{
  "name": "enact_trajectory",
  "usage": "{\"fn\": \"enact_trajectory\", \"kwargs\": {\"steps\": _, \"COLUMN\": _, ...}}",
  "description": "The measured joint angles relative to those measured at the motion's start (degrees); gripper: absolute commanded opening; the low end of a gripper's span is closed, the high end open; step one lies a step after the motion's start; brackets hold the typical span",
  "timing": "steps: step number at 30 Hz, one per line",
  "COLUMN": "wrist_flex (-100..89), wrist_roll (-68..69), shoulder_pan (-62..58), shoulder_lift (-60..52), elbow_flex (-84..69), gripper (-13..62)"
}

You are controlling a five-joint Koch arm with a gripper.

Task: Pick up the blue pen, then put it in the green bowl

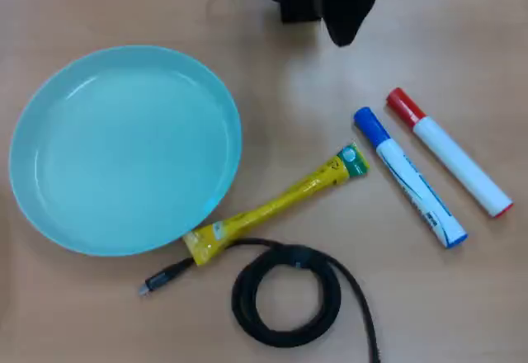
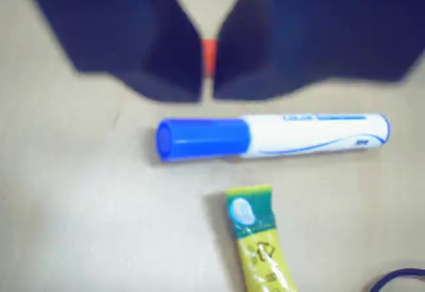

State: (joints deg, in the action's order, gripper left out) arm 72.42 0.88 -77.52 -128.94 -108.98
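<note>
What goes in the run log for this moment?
pincer: nearly shut, empty, above table | blue pen: on table, ungrasped | green bowl: empty

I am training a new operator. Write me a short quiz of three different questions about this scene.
1. True or false: the blue pen lies inside the green bowl.
2. Which marker lies nearer the yellow tube in the overhead view: A) blue-capped, B) red-capped?
3. Fill in: in the wrist view, the hand is nearly ____ and holds nothing.

Key: 1 false, it lies on the table. 2 A. 3 shut.
</note>
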Motion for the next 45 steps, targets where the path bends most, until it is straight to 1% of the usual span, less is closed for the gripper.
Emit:
{"fn": "enact_trajectory", "kwargs": {"steps": 6, "wrist_flex": 1.9, "wrist_roll": 2.0, "shoulder_pan": 1.3, "shoulder_lift": 6.6, "elbow_flex": 6.6, "gripper": -6.1}}
{"fn": "enact_trajectory", "kwargs": {"steps": 9, "wrist_flex": 1.9, "wrist_roll": 5.2, "shoulder_pan": 1.8, "shoulder_lift": 12.3, "elbow_flex": 12.7, "gripper": -6.1}}
{"fn": "enact_trajectory", "kwargs": {"steps": 14, "wrist_flex": 3.9, "wrist_roll": 11.9, "shoulder_pan": 4.8, "shoulder_lift": 21.2, "elbow_flex": 23.6, "gripper": -6.1}}
{"fn": "enact_trajectory", "kwargs": {"steps": 20, "wrist_flex": 11.6, "wrist_roll": 22.1, "shoulder_pan": 8.5, "shoulder_lift": 33.5, "elbow_flex": 40.4, "gripper": -6.2}}
{"fn": "enact_trajectory", "kwargs": {"steps": 24, "wrist_flex": 14.0, "wrist_roll": 27.7, "shoulder_pan": 11.1, "shoulder_lift": 41.0, "elbow_flex": 47.2, "gripper": -6.2}}
{"fn": "enact_trajectory", "kwargs": {"steps": 29, "wrist_flex": 14.3, "wrist_roll": 33.4, "shoulder_pan": 13.5, "shoulder_lift": 47.5, "elbow_flex": 49.1, "gripper": -6.1}}
{"fn": "enact_trajectory", "kwargs": {"steps": 33, "wrist_flex": 14.2, "wrist_roll": 35.9, "shoulder_pan": 13.6, "shoulder_lift": 49.1, "elbow_flex": 49.1, "gripper": -5.7}}
{"fn": "enact_trajectory", "kwargs": {"steps": 39, "wrist_flex": 13.3, "wrist_roll": 49.6, "shoulder_pan": 13.4, "shoulder_lift": 50.9, "elbow_flex": 49.7, "gripper": -4.9}}
{"fn": "enact_trajectory", "kwargs": {"steps": 45, "wrist_flex": 11.6, "wrist_roll": 52.2, "shoulder_pan": 12.4, "shoulder_lift": 54.5, "elbow_flex": 49.7, "gripper": -4.4}}
